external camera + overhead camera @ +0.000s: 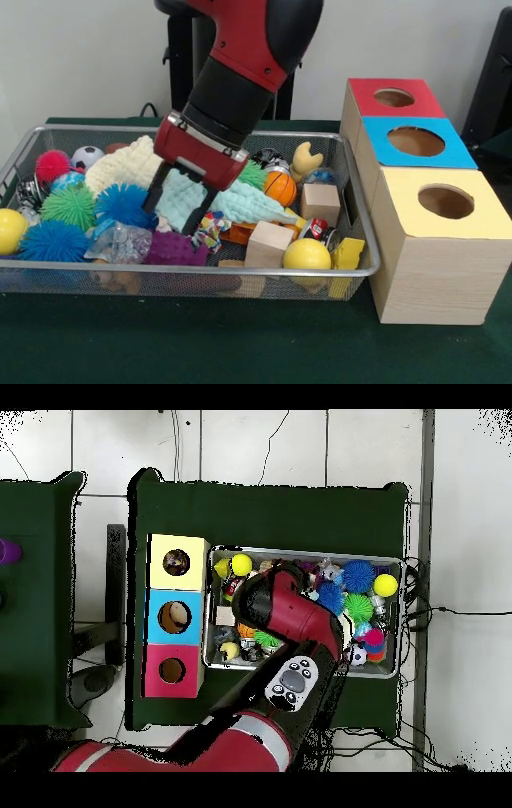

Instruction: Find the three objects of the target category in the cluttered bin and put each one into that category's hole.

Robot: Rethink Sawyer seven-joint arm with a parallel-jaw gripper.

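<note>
My black two-fingered gripper (179, 208) hangs spread and empty over the pale mint knitted cloth (232, 202) at the centre of the silver wire-mesh bin (192, 274), so I judge the search still in hand; objects show inside the yellow and blue boxes' holes, though their depths are hidden. At the right of the frame stand three wooden boxes, one hole each: red-topped (364, 94), blue-topped (376, 144), yellow-topped (400, 210). In the bin I count two yellow balls (306, 254), two plain wooden cubes (268, 242), one orange mini basketball (280, 188) and several spiky rubber balls (68, 205) at the left.
</note>
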